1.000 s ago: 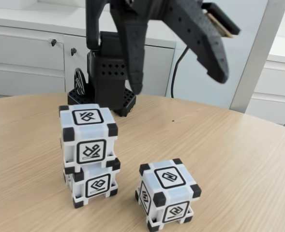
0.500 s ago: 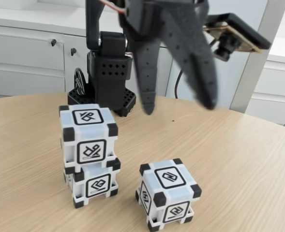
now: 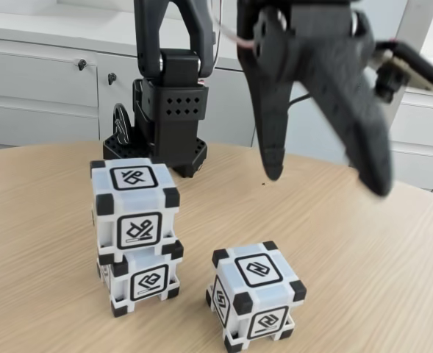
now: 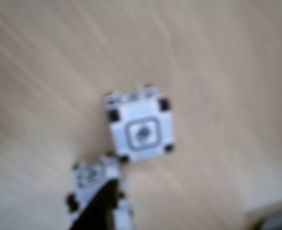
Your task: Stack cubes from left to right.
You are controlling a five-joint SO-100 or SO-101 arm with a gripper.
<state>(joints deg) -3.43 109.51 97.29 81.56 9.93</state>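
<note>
A round light wood table point(image 3: 392, 250) with fine grain fills the lower part of the fixed view. Behind it stands a row of white cabinets point(image 3: 40, 88) with 2 small dark knobs point(image 3: 81, 65) on the doors. A black cable point(image 3: 266, 110) hangs down in front of the cabinets.

On the worktop point(image 3: 363, 243), two cubes are stacked at near left, top cube point(image 3: 134, 201) on bottom cube point(image 3: 140, 276). A third cube point(image 3: 253, 293) sits apart, right. The gripper point(image 3: 326, 176) hangs above, jaws spread wide.
</note>
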